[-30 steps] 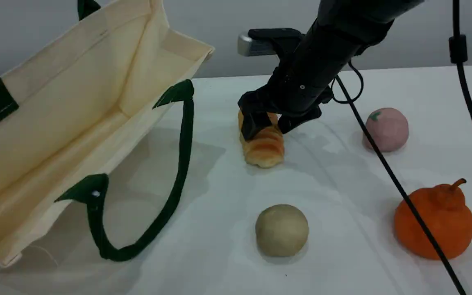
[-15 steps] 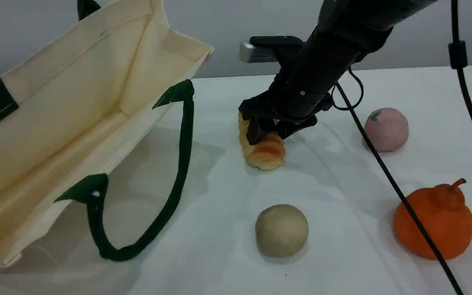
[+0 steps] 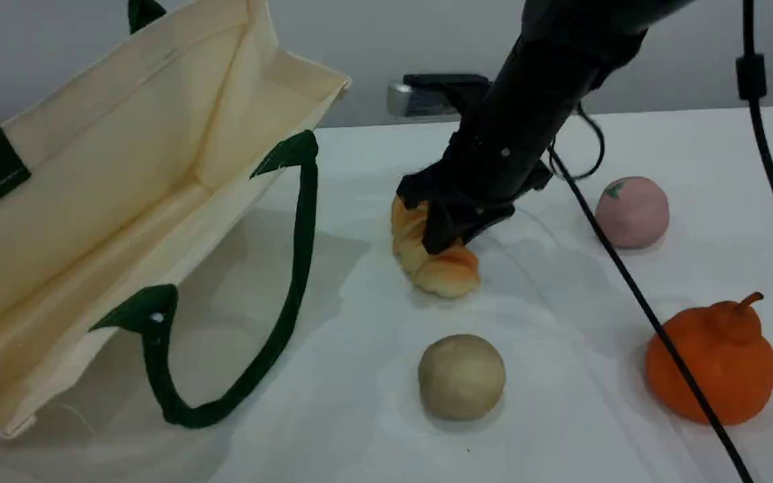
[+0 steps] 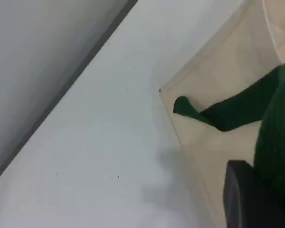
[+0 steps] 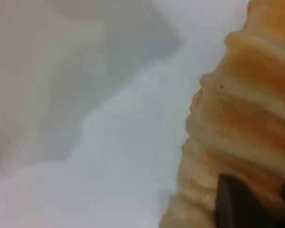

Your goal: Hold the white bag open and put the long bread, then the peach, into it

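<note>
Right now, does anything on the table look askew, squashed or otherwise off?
Only the long bread: the right gripper has pinched its middle, so it looks bent. The peach, beige ball and orange fruit sit intact.

I'm looking at the white surface (image 3: pixel 359 429), and here's what sits on it. The white bag (image 3: pixel 111 181) lies on the left, mouth gaping, one dark green strap handle (image 3: pixel 279 322) looped flat beside it. The long bread (image 3: pixel 430 258) lies near the middle. In front of it, the plain beige ball (image 3: pixel 461 377). Off right, the peach (image 3: pixel 632 212), and nearer me the orange fruit (image 3: pixel 712 365), stem up. Whether the bread's far end is touching the surface, I can't quite tell.
</note>
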### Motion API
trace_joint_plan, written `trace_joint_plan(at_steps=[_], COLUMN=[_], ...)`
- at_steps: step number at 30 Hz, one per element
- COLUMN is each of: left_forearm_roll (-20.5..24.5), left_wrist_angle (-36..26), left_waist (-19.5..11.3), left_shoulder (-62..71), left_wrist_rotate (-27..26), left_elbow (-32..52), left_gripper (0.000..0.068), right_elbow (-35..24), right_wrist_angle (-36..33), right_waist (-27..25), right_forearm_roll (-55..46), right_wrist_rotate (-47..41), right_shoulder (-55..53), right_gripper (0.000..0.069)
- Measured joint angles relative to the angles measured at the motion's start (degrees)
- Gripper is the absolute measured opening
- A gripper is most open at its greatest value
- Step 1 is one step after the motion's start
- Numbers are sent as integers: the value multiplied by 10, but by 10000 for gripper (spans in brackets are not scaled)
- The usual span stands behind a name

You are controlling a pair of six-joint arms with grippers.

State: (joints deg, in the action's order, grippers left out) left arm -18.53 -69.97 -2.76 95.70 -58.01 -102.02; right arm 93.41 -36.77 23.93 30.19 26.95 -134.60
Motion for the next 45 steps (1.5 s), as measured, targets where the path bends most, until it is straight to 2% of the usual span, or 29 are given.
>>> trace_joint_plan(at_steps=[6,12,17,22,26,35,45], left_forearm_roll=[-45,-62,-70,-80,-104,-98,-108], left_wrist_angle=[0,0,0,0,0,0,1], left_waist=[0,0,0,0,2,57,69], left_shoulder=[0,1,1,1,2,2,11], left_wrist_rotate=[-21,-22,-32,-32,-38,-47,-58], left_elbow=[0,0,0,0,0,0,0], left_gripper=[78,78,78,78,78,78,78], right_elbow=[1,0,-20,-54,-103,-244,-381], right_wrist_angle=[-25,-85,-105,-97,-81,-52,-42], right_waist=[0,0,-1,-1,1,1,1], right_forearm_roll=[-99,-231,-265,-228,-213,-155,27], right_wrist_rotate=[-100,-215,-250,-251,-250,-243,-117], right_shoulder=[75,144,190,242,294,434,545], right_gripper=[104,95,95,92,86,83,77])
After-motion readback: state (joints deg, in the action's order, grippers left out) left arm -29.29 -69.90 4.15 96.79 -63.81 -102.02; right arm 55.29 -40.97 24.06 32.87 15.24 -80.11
